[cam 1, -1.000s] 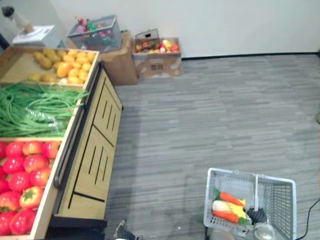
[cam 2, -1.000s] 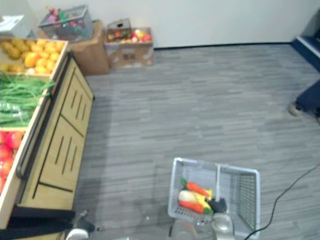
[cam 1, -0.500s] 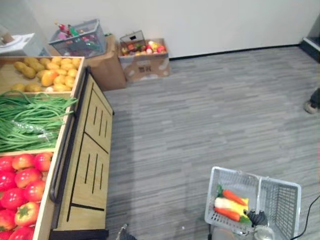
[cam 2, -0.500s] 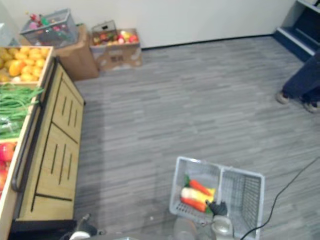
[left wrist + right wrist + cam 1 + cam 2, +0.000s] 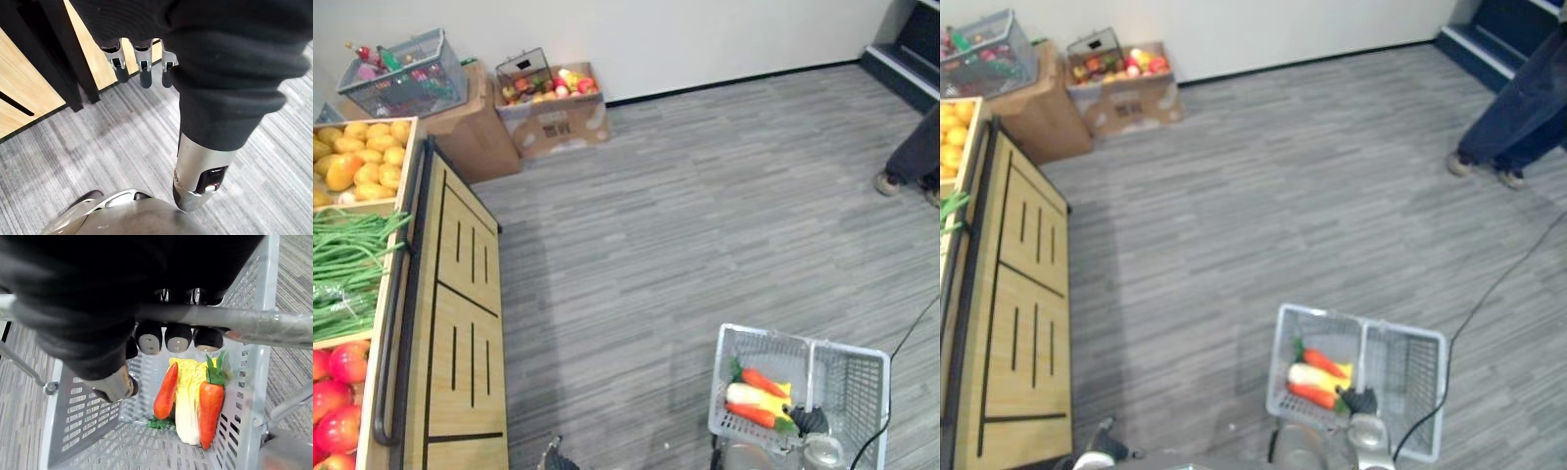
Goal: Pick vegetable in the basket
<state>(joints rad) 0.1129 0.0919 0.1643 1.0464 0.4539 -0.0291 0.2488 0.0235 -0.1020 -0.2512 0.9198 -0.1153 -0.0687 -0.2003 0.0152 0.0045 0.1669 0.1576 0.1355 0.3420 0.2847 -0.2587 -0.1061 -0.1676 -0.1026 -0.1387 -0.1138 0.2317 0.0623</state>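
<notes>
While right robot hand (image 5: 178, 337) grips basket handle (image 5: 254, 325), carrots (image 5: 210, 411) and cabbage (image 5: 186, 404) lie beneath.

Left hand (image 5: 222, 63): back and wrist under a black ribbed knit cover.
Left fingers (image 5: 141, 73): silver-grey shells ending in dark tips.
Left thumb (image 5: 195, 166): smooth silver-grey, a glossy dark inset near its dark end.
Right hand (image 5: 98, 289): the same black ribbed cover.
Right fingertips (image 5: 178, 337): rounded, black, each with a pale grey pad.
Right thumb (image 5: 113, 384): silver-grey with a dark tip.
</notes>
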